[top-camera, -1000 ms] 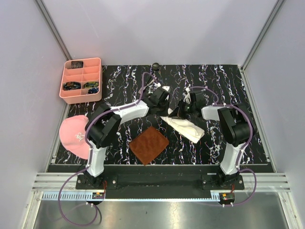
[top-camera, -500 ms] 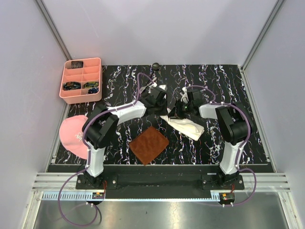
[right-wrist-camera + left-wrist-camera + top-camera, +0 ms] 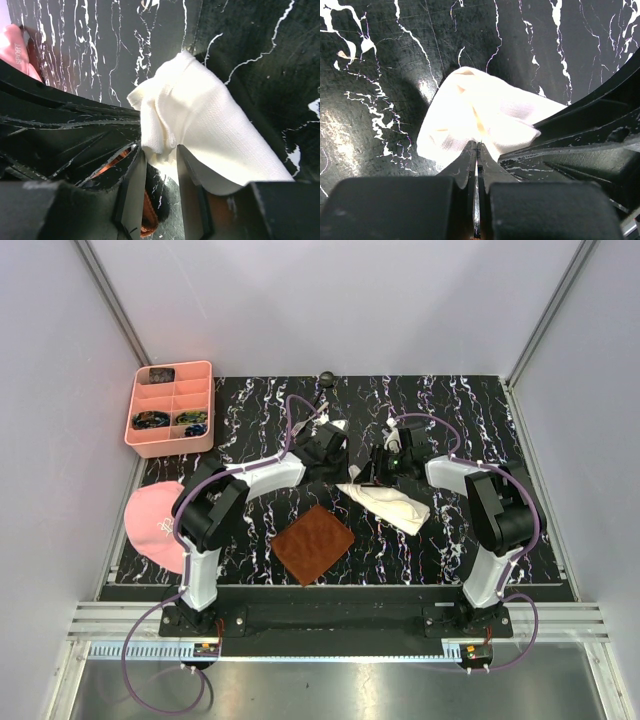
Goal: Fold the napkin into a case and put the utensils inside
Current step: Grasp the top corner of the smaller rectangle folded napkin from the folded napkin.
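Observation:
The cream-white napkin [image 3: 388,506] lies as a narrow folded strip, slanting across the middle of the table. My left gripper [image 3: 334,447] is at its far left end. In the left wrist view its jaws [image 3: 478,146] are pressed together on a bunched napkin corner [image 3: 480,112]. My right gripper [image 3: 383,466] is just right of it. In the right wrist view [image 3: 159,152] a thick napkin fold [image 3: 195,115] sits between the open tips. A small dark round thing [image 3: 326,377] lies at the table's back edge; I cannot tell whether it is the spoon. The fork is just behind my left gripper.
A brown textured mat [image 3: 313,543] lies in front of the napkin, and its edge shows under the right jaws [image 3: 150,220]. A pink compartment tray [image 3: 205,405] stands at the back left. A pink cap [image 3: 155,523] lies at the left edge.
Both wrists have shifted slightly over the napkin's left end. The right arm's elbow has swung to the right. The napkin strip has hardly moved.

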Controlling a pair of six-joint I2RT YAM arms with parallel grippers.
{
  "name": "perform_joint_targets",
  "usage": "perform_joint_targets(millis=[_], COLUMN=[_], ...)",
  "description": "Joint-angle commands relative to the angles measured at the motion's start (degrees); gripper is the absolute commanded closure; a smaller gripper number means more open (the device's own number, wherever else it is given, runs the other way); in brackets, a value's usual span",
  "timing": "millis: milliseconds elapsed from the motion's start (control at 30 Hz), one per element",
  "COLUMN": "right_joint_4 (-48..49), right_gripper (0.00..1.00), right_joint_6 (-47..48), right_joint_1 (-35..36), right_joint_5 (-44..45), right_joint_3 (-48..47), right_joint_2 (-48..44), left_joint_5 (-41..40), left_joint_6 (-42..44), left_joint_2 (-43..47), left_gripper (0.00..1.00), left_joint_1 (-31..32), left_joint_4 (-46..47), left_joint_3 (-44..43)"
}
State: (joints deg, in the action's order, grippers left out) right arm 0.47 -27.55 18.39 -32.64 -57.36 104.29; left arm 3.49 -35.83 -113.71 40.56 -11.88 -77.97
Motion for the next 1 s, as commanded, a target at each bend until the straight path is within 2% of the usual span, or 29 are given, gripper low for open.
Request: perform_joint_targets(millis=[0,67,233,533,633,800,967], right_joint_4=[-0.1,-0.1,-0.2,-0.1,-0.1,0.1,0.4], right_gripper=[0.58,0.52,0.47,0.47,0.51,0.66,0.64], right_joint_6=[1.7,1.9,1.1,1.0,0.7,0.6,0.4], right_joint_1=[-0.4,-0.4,-0.8,-1.6,-2.0,-2.0,-2.0], right_joint_5=[-1.8,-2.1,-1.6,-2.9,-3.4,-4.4,-4.4], right_joint_3=[-1.3,-1.3,-1.4,-2.8,-3.3,-3.7,-4.0], right_joint_2=[-1.0,-1.5,-3.3,-1.9,-1.5,0.0,0.2], left_joint_5=[1.2,1.1,1.3,0.9,1.1,1.1,1.1], left_joint_6=[0.2,0.2,0.3,0.8,0.8,0.9,1.0], left_joint_2=[3.3,3.2,3.1,3.1,3.0,3.0,3.0], left_gripper=[1.0,1.0,1.0,1.0,1.0,1.0,1.0], left_joint_1=[-0.1,-0.1,-0.1,-0.1,-0.1,-0.2,-0.2], left_joint_4=[2.4,2.3,2.3,2.0,2.0,2.0,1.9], left_joint_3=[-0.1,-0.2,-0.2,-0.3,-0.5,-0.6,-0.6])
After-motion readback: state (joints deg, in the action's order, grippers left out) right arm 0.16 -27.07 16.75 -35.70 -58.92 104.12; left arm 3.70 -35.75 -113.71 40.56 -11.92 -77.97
